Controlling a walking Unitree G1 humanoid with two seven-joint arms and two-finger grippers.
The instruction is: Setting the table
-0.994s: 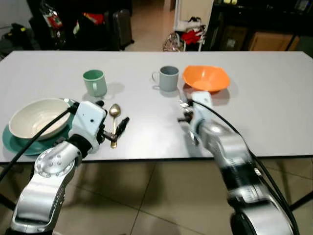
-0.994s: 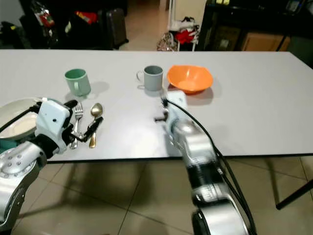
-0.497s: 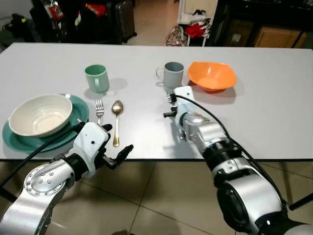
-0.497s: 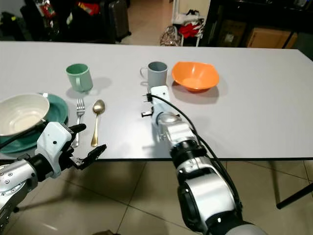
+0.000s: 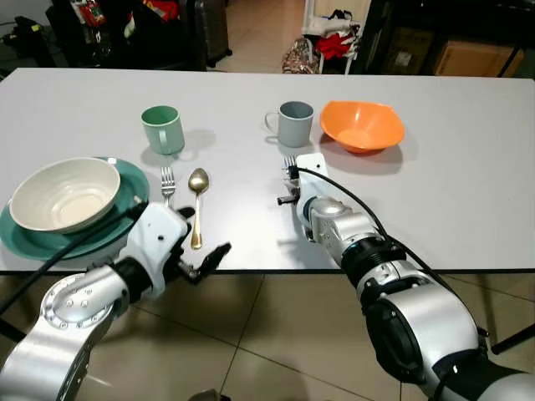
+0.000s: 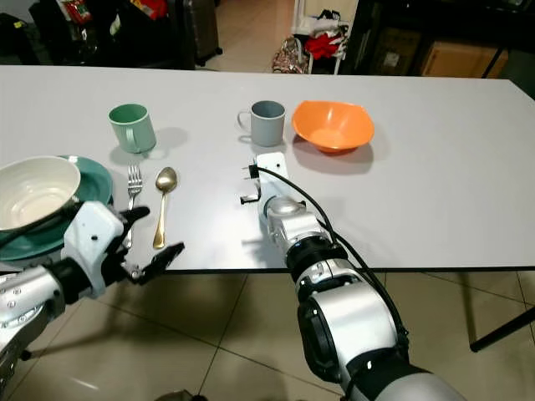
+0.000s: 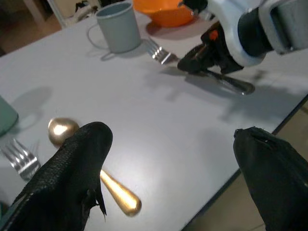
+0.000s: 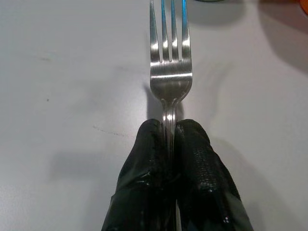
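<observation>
Right fingers (image 8: 169, 144) pinched tight on fork (image 8: 169, 67) handle, fork low over worktop (image 5: 468, 184), tines just short of grey mug (image 5: 295, 123). Left fingers (image 7: 77, 168) spread wide, holding nothing, at worktop's near edge by spoon (image 5: 198, 200).

The two eye views are looking from the robot's head, forward and down, at the white bench (image 5: 468, 184) from its near edge. Both are showing the same things: the grey cup (image 5: 295, 124), the orange bowl (image 6: 332, 126) and both silver arms. The left wrist view is sitting low by the bench edge, looking across it toward the grey cup and the right arm. The right wrist view is very close to the bench top, looking along the black fingers (image 8: 192, 144) at a fork (image 8: 170, 62) that the left wrist view is also showing.
</observation>
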